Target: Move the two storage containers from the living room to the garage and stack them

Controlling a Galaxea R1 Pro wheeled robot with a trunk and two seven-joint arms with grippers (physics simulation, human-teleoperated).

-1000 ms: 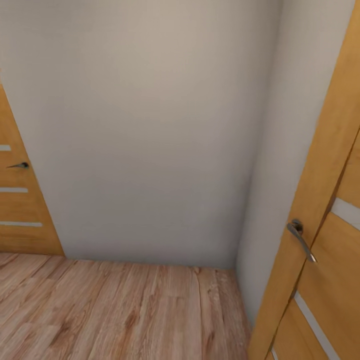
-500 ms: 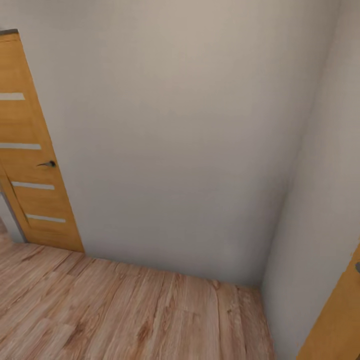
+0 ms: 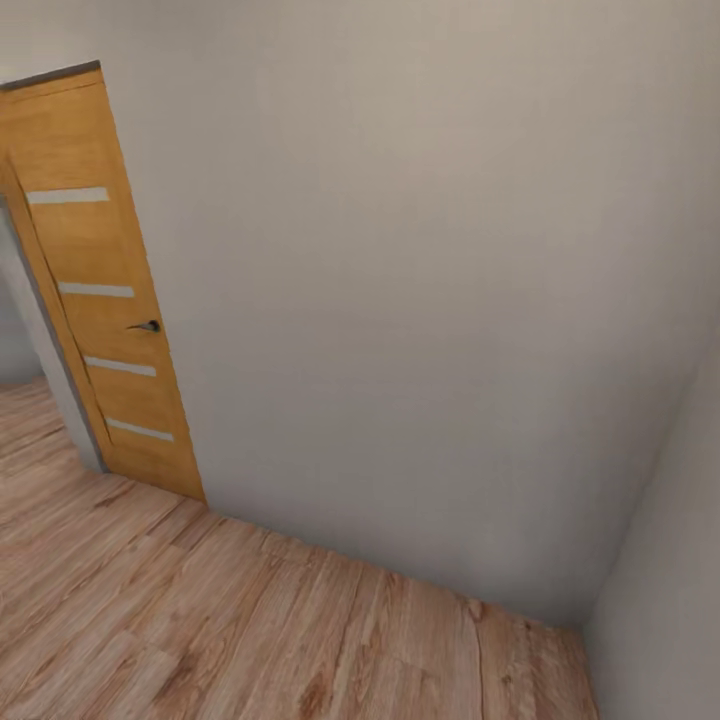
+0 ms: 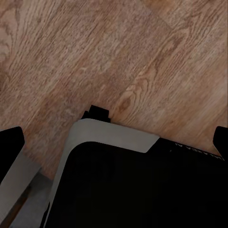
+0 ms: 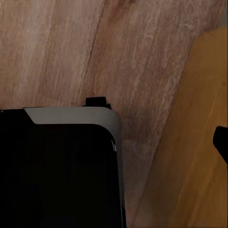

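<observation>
No storage container shows here, so the robot is judged to be in transit with no bin in sight. Ahead stands a plain pale wall (image 3: 400, 300) above light wood plank floor (image 3: 200, 620), with an orange wooden door (image 3: 100, 290) at far left. Since a second ago the view has swung: the right-hand door has slid out and the left door sits further in, which reads as the camera turning. Whether either gripper is spread or closed cannot be told; the wrist views show dark robot base (image 4: 142, 190) over planks.

One door (image 3: 100, 290), one handle (image 3: 146, 326), four glass strips.
</observation>
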